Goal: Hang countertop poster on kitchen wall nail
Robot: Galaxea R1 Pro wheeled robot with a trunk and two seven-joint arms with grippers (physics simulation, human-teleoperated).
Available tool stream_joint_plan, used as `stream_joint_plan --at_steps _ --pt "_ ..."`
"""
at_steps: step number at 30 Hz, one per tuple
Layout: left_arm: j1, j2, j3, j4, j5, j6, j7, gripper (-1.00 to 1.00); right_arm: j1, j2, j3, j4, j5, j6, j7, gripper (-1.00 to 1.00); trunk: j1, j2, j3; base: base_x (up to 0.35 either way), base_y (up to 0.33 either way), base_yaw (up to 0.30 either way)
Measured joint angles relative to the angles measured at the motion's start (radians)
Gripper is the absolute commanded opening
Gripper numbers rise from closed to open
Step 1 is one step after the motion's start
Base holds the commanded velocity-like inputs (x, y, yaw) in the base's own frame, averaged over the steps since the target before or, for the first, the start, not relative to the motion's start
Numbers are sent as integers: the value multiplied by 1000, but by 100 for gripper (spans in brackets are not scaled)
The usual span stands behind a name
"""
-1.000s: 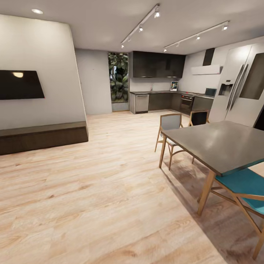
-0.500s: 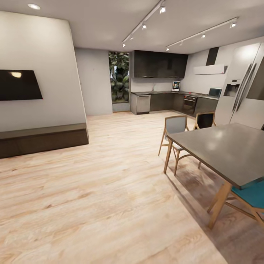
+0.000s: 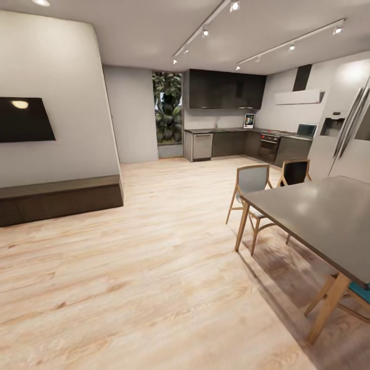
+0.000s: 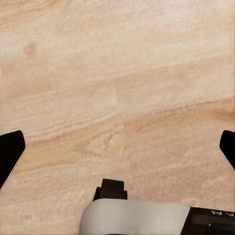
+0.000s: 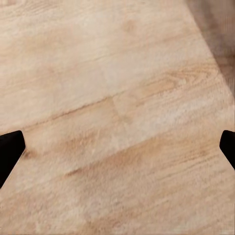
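Observation:
Far across the room the poster (image 3: 249,121) stands upright on the kitchen countertop (image 3: 226,130), a small framed rectangle against the pale back wall. From this distance I cannot make out a wall nail. In the left wrist view my left gripper (image 4: 119,152) is open, its dark fingertips (image 4: 10,156) wide apart over bare wood floor. My right gripper (image 5: 119,148) is open as well, with its fingertips (image 5: 10,149) at the picture's edges above the floor. Neither holds anything.
A dark dining table (image 3: 318,216) with wooden chairs (image 3: 252,182) stands at the right. A steel fridge (image 3: 347,139) rises behind it. A wall TV (image 3: 23,119) and a low dark bench (image 3: 61,198) line the left. Open wood floor (image 3: 169,205) runs toward the kitchen.
The whole head view has shifted: the camera has moved forward, so the table and chairs sit further right and the teal chair has nearly left the picture.

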Motion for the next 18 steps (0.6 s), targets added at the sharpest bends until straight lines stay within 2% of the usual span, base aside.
stream_joint_plan --at_steps 18 --pt "0 2 0 1 0 0 0 100 0 -1 1 29 1 -3 1 100 0 0 0 341 5 0"
